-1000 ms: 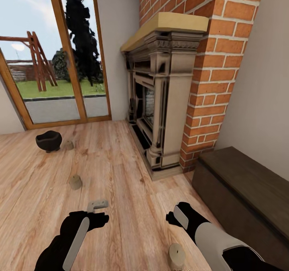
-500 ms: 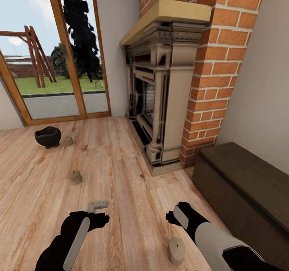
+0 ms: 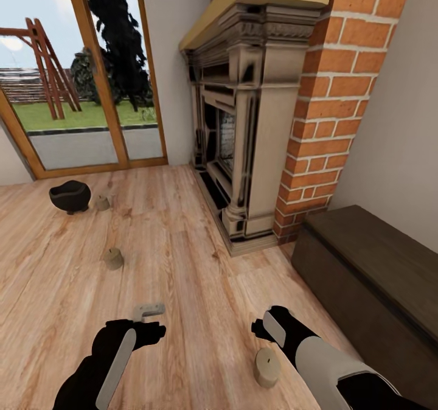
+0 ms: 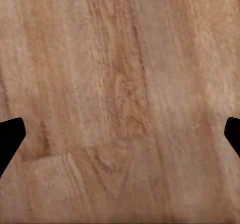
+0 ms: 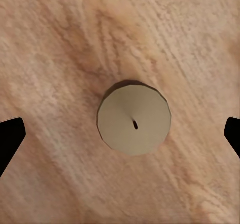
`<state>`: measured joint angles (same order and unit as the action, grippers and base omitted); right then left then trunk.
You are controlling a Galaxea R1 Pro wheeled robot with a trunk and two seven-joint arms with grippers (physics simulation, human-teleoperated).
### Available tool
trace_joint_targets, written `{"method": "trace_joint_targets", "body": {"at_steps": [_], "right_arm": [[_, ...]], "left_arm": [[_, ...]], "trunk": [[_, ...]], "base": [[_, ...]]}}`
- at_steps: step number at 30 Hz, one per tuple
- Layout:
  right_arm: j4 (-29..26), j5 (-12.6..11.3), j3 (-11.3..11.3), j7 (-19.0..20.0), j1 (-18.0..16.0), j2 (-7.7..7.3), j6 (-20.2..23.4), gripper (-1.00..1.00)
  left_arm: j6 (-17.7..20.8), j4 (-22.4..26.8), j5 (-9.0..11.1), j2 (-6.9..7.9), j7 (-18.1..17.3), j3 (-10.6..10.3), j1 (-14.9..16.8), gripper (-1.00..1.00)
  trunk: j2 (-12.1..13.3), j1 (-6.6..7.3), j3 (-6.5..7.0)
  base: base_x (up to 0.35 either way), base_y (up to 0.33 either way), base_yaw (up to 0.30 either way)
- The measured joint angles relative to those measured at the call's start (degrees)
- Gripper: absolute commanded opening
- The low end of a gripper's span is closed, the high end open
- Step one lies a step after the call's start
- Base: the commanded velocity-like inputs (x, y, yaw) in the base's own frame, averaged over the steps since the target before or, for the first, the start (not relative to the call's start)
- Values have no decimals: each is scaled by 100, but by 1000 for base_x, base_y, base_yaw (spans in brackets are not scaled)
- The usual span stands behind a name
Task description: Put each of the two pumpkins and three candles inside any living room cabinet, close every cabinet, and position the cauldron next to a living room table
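The black cauldron (image 3: 70, 196) stands on the wood floor near the glass door, with one candle (image 3: 102, 202) right beside it. A second candle (image 3: 113, 258) sits alone on the floor nearer me. The third candle (image 3: 266, 367) stands just beside my right forearm and lies directly under my open right gripper (image 3: 267, 326) in the right wrist view (image 5: 134, 124). My left gripper (image 3: 148, 319) is open over bare floorboards (image 4: 120, 84). The dark-brown cabinet (image 3: 377, 276) runs along the right wall, shut. The pumpkins and the table are out of view.
A stone fireplace (image 3: 243, 124) in a brick chimney (image 3: 328, 124) juts out ahead on the right, just beyond the cabinet's end. A wood-framed glass door (image 3: 79, 93) closes the far left. Floorboards (image 3: 182, 246) stretch between me and the cauldron.
The whole picture has shifted: the floor things and the fireplace sit higher in view, so the camera moved. Both arms keep the same pose and both grippers stay open.
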<state>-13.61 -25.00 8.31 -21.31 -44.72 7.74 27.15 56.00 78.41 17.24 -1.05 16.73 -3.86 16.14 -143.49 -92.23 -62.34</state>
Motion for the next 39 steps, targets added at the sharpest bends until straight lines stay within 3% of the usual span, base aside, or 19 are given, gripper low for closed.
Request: {"method": "trace_joint_targets", "body": {"at_steps": [10,12,13,15,17,19,20,21,22,23,24,28,29,33,39], "right_arm": [[1,-2,-1,0,0,2,-2,100],[1,-2,0,0,0,2,-1,100],[1,-2,-1,0,0,2,-1,100],[0,-2,-1,0,0,2,-2,100],[-1,-2,0,2,0,2,-4,100],[0,-2,-1,1,0,2,-3,100],[1,-2,0,2,0,2,-4,100],[1,-2,0,3,0,2,-5,100],[1,-2,0,2,0,2,-4,100],[1,-2,1,2,0,2,-5,100],[0,-2,2,3,0,2,-7,100],[1,-2,4,7,0,2,-8,100],[1,-2,5,5,0,2,-8,100],[1,-2,4,6,0,2,-9,100],[1,-2,7,10,0,2,-9,100]], "left_arm": [[2,47,18,7,-53,12,0,100],[30,308,75,39,-133,38,-19,100],[51,519,194,66,-237,46,-31,100],[89,846,770,244,-648,101,-61,100],[100,950,1413,573,-987,124,-76,100],[103,986,2307,1012,-1339,118,-83,100],[105,996,3029,1346,-1558,91,-85,100],[106,1000,3517,1568,-1688,75,-86,100],[107,998,3966,1769,-1798,65,-88,100],[106,993,4177,1867,-1848,59,-90,100],[106,972,4673,2097,-1961,52,-93,100],[112,945,5376,2508,-2158,39,-96,100],[113,944,5471,2547,-2236,29,-96,100],[111,941,5595,2583,-2581,-193,-97,100],[101,945,5629,2554,-2723,-644,-106,100]], "trunk": [[-13,-26,-222],[-16,-31,-266],[-18,-33,-288],[-20,-39,-333],[-23,-44,-377],[-26,-49,-421],[-27,-51,-443],[-28,-54,-466],[-29,-54,-466],[-29,-54,-466],[-29,-54,-466],[-29,-54,-466],[-29,-54,-466],[-29,-54,-467],[-29,-52,-466]], "base": [[0,0,0],[0,0,0],[0,0,0],[0,0,0],[0,0,0],[0,0,0],[0,0,0],[0,0,0],[0,0,0],[0,0,0],[0,0,0],[0,0,0],[0,0,0],[0,0,0],[52,18,0]]}}
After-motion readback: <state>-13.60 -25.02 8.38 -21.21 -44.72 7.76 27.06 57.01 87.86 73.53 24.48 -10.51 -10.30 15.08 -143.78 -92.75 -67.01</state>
